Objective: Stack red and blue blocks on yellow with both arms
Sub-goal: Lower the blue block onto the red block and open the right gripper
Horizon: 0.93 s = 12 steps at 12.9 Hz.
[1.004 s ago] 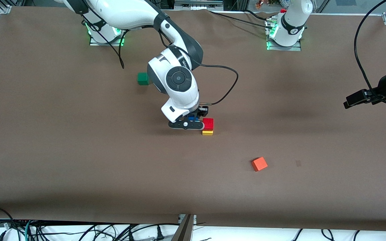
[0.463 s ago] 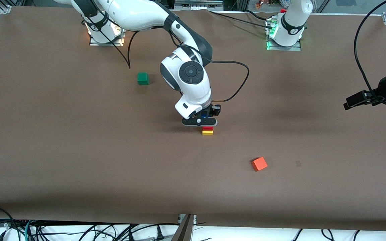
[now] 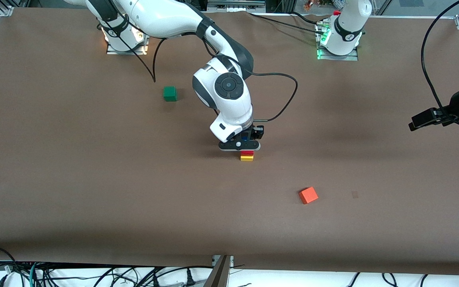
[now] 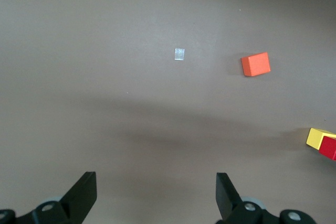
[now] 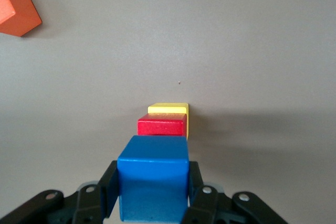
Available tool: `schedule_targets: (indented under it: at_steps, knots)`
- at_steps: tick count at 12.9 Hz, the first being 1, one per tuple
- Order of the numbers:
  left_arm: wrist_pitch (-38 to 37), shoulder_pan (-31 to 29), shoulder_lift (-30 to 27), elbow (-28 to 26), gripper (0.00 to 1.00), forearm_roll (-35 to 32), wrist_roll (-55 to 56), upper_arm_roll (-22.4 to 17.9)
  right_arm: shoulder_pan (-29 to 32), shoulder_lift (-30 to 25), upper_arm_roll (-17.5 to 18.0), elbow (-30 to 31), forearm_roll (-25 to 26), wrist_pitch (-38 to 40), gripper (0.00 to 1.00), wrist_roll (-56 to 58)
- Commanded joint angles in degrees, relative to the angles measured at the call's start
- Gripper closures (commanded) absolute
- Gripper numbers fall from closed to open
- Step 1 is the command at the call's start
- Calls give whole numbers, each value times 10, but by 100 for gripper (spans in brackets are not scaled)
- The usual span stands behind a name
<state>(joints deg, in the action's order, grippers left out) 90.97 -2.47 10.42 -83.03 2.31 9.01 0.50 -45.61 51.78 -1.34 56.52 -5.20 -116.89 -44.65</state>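
The red block (image 3: pixel 247 152) sits on the yellow block (image 3: pixel 247 158) in the middle of the table. My right gripper (image 3: pixel 240 145) hangs just over this stack, shut on the blue block (image 5: pixel 153 177). In the right wrist view the blue block fills the space between the fingers, with the red block (image 5: pixel 161 124) and the yellow block (image 5: pixel 169 109) below it. The blue block is held in line over the stack and is not touching red. My left gripper (image 4: pixel 156 195) is open and holds nothing, waiting high over the left arm's end of the table.
An orange cube (image 3: pixel 308 195) lies nearer the front camera than the stack, toward the left arm's end. A green cube (image 3: pixel 169 93) lies farther from the camera, toward the right arm's end. A small pale mark (image 4: pixel 179 54) is on the brown table cover.
My right gripper has carried the blue block sideways from beside the stack to over it, hiding most of the red block in the front view. The left arm has not moved.
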Motion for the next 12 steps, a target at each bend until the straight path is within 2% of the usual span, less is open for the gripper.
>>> schedule_targets:
  at_steps: [1, 6, 9, 12]
  knots:
    - [-3, 0, 9, 17, 0, -13, 0, 2, -11, 21, -8, -24, 14, -4, 63, 1]
    - [-3, -1, 9, 17, 0, -13, 0, 2, -16, 25, -7, -24, 27, -7, 59, 2]
    - [-3, -1, 9, 17, 0, -12, 0, 2, -15, 31, -7, -24, 32, -15, 44, 1]
    - [-3, -1, 10, 17, 0, -13, 0, 2, -15, 31, -8, -24, 32, -17, 37, 1]
